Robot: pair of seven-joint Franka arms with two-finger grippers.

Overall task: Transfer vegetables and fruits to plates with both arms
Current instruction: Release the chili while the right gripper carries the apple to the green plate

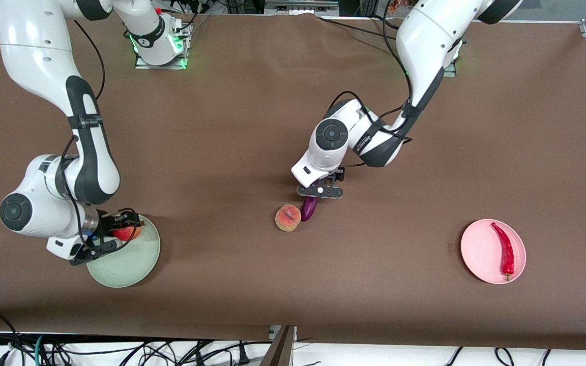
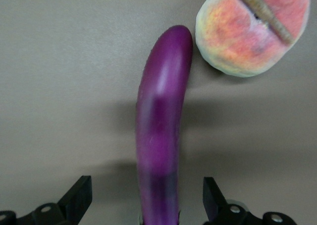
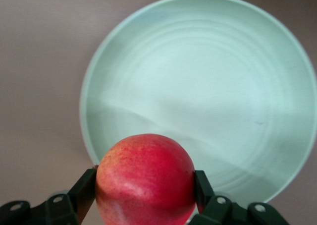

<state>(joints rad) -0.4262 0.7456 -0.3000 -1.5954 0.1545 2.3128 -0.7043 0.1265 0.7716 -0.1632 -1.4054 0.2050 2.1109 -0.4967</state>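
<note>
pale green plate point(image 1: 135, 264) lowest in front view, at right arm's end. right gripper point(image 1: 115, 235) over its rim, forearm bent down, clamped on red apple point(image 3: 145, 179). left gripper point(image 1: 320, 191) mid-table, wrist pointing down, fingers point(image 2: 79, 195) spread wide astride purple eggplant point(image 2: 161, 126), not gripping. peach point(image 1: 288, 217) just beside eggplant's tip. red chili point(image 1: 504, 249) on pale pink plate point(image 1: 478, 254).
</note>
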